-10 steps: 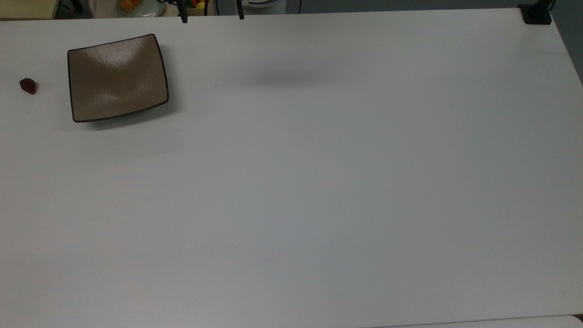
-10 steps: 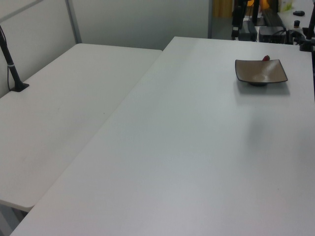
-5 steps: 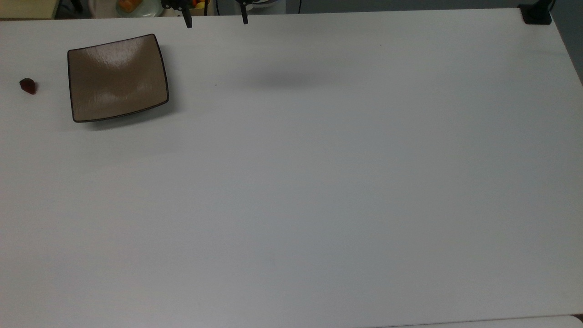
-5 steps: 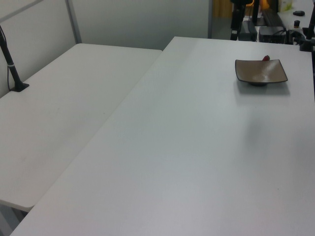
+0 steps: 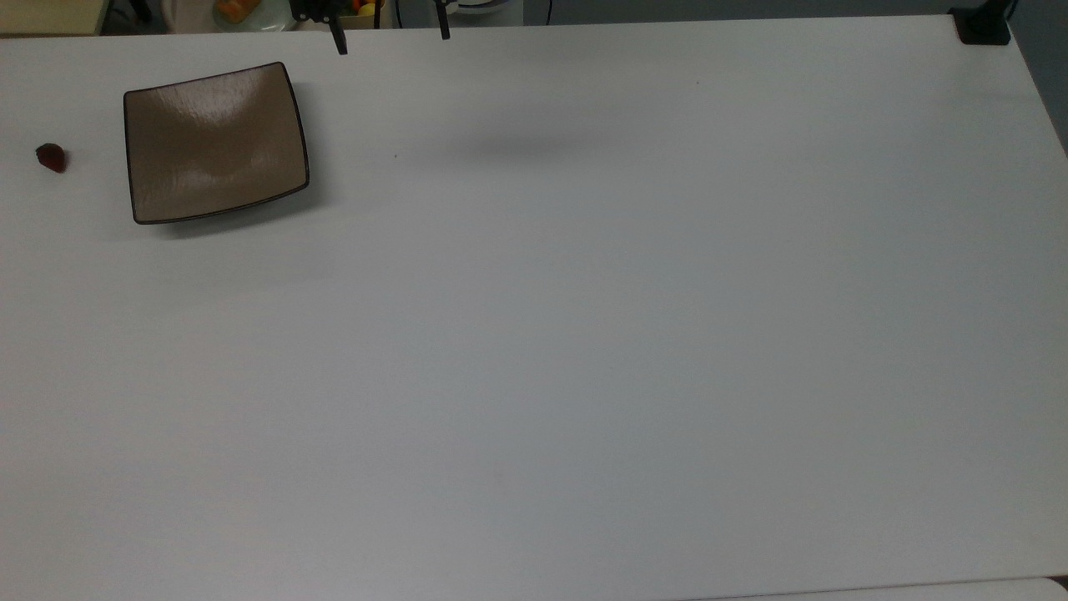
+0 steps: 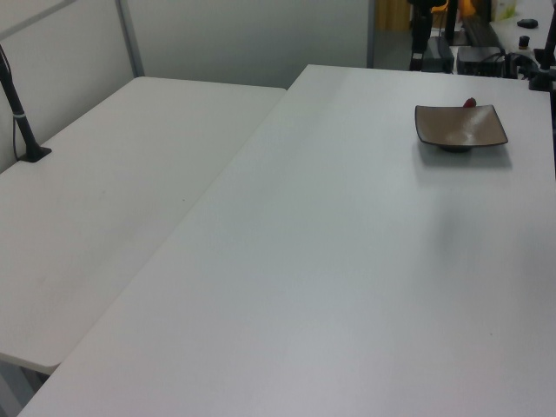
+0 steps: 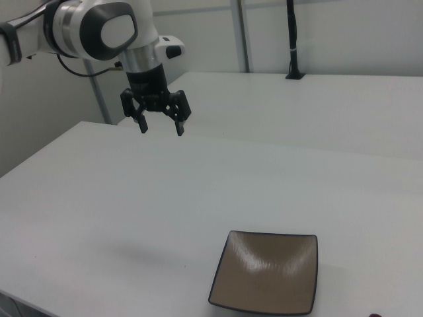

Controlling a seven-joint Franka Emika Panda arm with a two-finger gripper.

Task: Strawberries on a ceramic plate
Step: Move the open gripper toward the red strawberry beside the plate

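Note:
The square tan-brown ceramic plate (image 5: 215,142) lies near the top view's upper left with nothing on it. One small dark red strawberry (image 5: 51,157) rests on the white table a short way to the plate's left in the top view. In the left view the strawberry (image 6: 470,102) peeks from behind the plate (image 6: 460,127). My gripper (image 7: 160,129) hangs open and holds nothing, high above the table and well away from the plate (image 7: 268,272) in the right view. In the top view the gripper (image 5: 390,40) shows at the upper edge, right of the plate.
A second white table (image 6: 113,182) adjoins on the left view's left, with a black post (image 6: 22,122) clamped to it. A black clamp (image 5: 983,25) sits at the top view's upper right corner. A pale plate with orange food (image 5: 242,10) lies beyond the table's far edge.
The fingertips at the top view's upper edge shifted slightly right, then back left. Plate and strawberry have not moved.

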